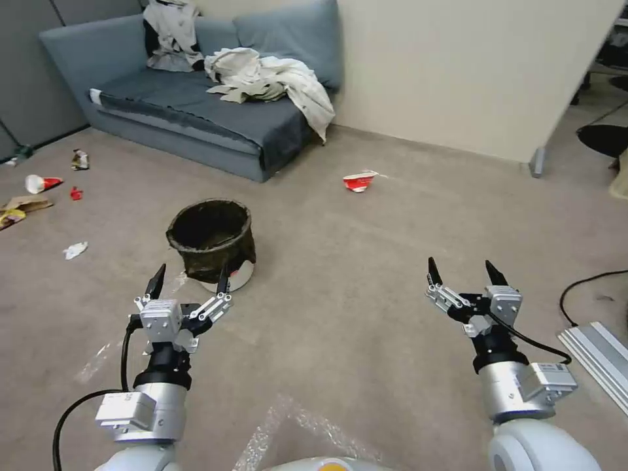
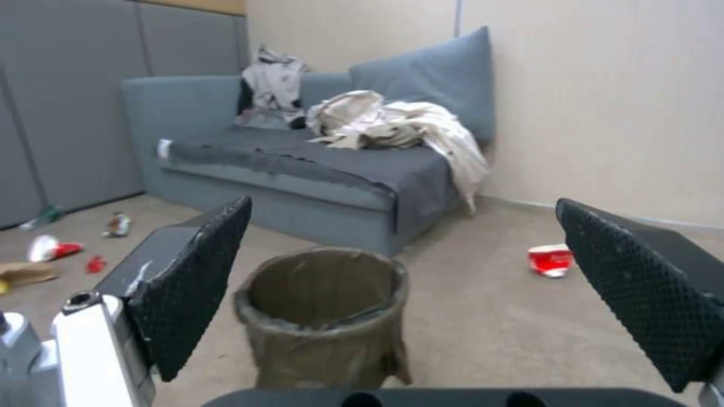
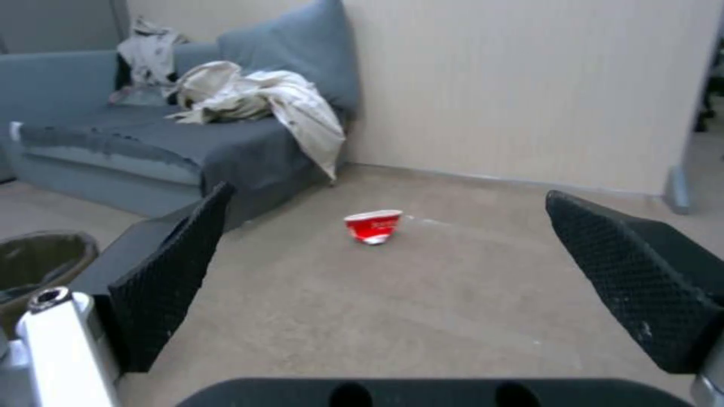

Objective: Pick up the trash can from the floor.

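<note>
Carpet floor [image 1: 366, 281] bears the trash can [image 1: 212, 239], upright before the grey sofa [image 1: 196, 124]. Left claw [image 1: 190, 280] hovers just short of it, fingers spread wide, grasping nothing. Right claw [image 1: 466, 271] hangs well apart, likewise released, facing a crushed red cup [image 1: 359, 181].

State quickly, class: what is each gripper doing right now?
Left gripper: open, holding nothing, just short of the trash can.
Right gripper: open, holding nothing, above the floor.
</note>
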Controlling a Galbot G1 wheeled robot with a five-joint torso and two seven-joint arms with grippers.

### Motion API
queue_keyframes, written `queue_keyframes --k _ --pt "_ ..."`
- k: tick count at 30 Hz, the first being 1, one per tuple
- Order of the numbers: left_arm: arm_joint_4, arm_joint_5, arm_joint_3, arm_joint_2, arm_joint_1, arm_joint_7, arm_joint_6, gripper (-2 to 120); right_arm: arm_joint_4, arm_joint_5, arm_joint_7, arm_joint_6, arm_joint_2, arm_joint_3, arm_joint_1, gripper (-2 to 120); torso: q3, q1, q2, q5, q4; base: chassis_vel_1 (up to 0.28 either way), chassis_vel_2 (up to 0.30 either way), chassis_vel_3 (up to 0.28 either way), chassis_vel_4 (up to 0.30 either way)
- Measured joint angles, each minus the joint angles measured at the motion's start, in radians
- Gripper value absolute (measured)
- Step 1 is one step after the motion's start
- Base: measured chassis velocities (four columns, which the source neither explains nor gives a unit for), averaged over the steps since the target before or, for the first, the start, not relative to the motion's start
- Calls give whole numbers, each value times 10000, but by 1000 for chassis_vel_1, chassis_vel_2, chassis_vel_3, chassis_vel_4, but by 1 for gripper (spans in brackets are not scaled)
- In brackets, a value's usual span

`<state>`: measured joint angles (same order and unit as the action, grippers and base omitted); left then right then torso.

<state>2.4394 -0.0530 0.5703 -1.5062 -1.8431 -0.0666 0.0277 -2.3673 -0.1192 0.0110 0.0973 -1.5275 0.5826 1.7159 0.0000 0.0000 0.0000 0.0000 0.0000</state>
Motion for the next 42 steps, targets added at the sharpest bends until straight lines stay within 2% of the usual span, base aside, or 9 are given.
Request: queue_keyframes --k 12,16,26,42 --pt "-40 15 -8 -16 5 0 73 100 0 13 -7 6 4 5 -8 100 0 0 0 0 0 91 83 81 82" --pt "-142 9 -4 -16 6 -98 401 100 1 76 -109 33 6 10 -16 100 0 0 0 0 2 28 40 39 30" --pt "-151 -8 8 -16 12 -173 473 100 6 87 -244 81 25 40 -15 100 0 0 0 0 -1 0 0 0 0" --pt "-132 -36 22 23 3 -353 346 100 14 172 -326 81 12 -8 41 100 0 1 0 0 0 -81 81 75 -80"
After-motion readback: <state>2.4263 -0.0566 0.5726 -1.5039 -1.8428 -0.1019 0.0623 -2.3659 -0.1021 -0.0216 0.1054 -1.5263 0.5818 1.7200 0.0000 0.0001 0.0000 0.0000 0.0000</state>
